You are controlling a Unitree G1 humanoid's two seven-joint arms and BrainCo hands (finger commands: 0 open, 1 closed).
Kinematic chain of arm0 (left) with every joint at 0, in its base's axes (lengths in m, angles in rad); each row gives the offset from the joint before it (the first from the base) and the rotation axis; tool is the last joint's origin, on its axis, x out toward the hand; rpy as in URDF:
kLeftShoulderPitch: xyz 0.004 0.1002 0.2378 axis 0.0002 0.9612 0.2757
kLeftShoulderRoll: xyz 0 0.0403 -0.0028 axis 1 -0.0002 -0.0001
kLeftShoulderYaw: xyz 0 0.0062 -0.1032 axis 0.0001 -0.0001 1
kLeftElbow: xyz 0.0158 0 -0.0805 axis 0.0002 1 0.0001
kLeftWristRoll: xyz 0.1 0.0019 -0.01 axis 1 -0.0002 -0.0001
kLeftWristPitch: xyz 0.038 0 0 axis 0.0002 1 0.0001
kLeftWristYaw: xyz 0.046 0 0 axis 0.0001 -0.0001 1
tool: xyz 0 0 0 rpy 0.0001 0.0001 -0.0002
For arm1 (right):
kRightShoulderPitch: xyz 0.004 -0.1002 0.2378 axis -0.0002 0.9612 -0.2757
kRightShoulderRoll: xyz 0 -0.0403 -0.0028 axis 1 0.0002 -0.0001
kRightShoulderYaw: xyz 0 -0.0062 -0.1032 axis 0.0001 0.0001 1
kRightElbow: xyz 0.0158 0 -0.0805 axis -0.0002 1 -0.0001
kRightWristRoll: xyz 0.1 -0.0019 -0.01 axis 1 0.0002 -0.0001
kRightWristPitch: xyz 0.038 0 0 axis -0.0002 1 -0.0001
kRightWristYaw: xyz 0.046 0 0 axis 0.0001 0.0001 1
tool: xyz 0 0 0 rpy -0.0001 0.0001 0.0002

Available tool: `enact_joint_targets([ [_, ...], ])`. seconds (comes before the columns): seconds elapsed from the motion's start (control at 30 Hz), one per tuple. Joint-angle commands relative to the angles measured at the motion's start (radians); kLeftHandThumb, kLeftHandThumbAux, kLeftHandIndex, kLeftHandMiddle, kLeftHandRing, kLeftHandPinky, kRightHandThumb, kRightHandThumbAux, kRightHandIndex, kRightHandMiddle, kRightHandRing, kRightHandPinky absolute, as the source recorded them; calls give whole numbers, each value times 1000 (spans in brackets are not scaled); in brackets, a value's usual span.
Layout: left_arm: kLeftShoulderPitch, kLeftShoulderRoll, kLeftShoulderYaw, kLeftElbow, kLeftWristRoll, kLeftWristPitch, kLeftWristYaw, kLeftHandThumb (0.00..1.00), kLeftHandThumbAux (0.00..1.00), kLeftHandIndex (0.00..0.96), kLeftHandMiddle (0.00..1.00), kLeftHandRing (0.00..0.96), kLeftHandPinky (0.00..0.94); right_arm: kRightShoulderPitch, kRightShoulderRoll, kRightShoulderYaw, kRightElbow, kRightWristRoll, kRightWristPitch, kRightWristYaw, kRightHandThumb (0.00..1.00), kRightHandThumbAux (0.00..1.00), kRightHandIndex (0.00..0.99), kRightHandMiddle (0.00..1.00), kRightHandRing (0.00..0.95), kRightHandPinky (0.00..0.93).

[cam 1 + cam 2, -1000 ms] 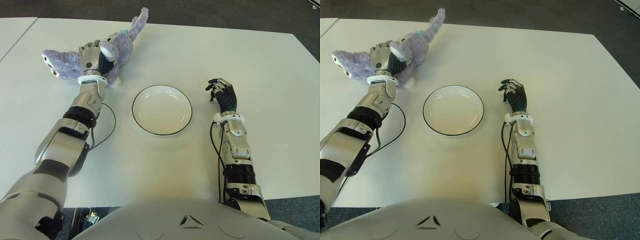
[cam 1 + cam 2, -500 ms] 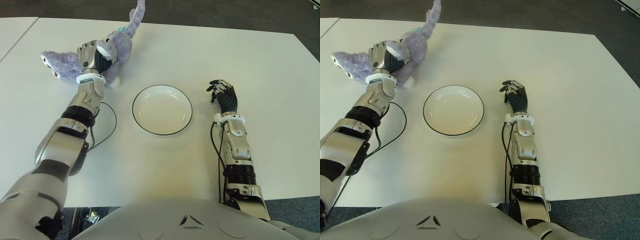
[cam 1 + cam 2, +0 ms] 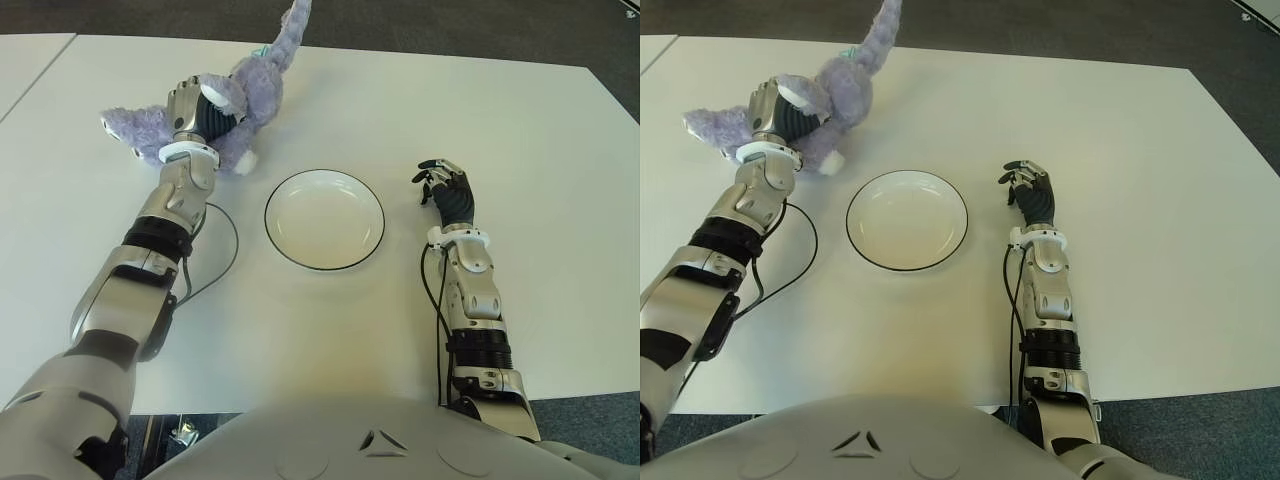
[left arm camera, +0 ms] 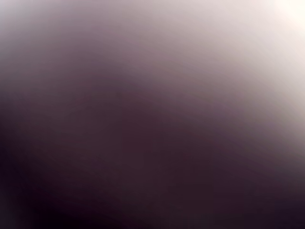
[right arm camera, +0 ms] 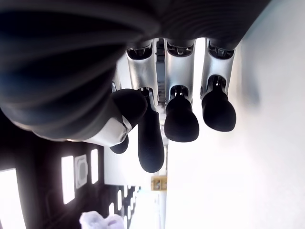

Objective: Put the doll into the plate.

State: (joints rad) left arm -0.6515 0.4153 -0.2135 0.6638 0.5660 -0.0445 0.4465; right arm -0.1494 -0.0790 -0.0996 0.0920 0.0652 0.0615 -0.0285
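Tabletop (image 3: 520, 120): doll (image 3: 240, 95) nearer plate (image 3: 324, 219)

The left hand (image 3: 196, 112) grasps the doll (image 3: 228, 98) beyond the empty plate (image 3: 324, 219); the right hand (image 3: 447, 190) is right of the plate.

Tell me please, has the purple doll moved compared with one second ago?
Yes. The doll, gripped by the left hand, has shifted toward the robot's right, nearer the plate, which kept its place. The right hand shows to the right of the plate.
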Motion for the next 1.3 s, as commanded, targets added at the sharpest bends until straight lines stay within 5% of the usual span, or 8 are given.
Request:
enact_joint_targets([
  [0.03,33,-7,13,-85,-7,-34,8,1000,655,854,504,502,433,78,22,4,53,0,3,4,848,675,424,586,765,731],
  [0.3,66,10,22,-188,23,-99,39,1000,659,890,455,494,447,77,19,7,54,-5,8,5,847,675,423,586,764,733],
  [0.4,78,20,23,-241,45,-117,52,1000,639,898,456,497,717,77,20,8,52,-7,12,2,847,675,423,584,765,735],
  [0.5,82,21,29,-261,53,-134,56,1000,632,899,456,499,802,73,21,7,57,-8,12,0,847,675,423,584,766,737],
  [1.3,124,-5,27,-522,172,-256,107,1000,627,883,461,499,863,62,10,8,103,-10,-34,16,847,675,423,584,770,735],
])
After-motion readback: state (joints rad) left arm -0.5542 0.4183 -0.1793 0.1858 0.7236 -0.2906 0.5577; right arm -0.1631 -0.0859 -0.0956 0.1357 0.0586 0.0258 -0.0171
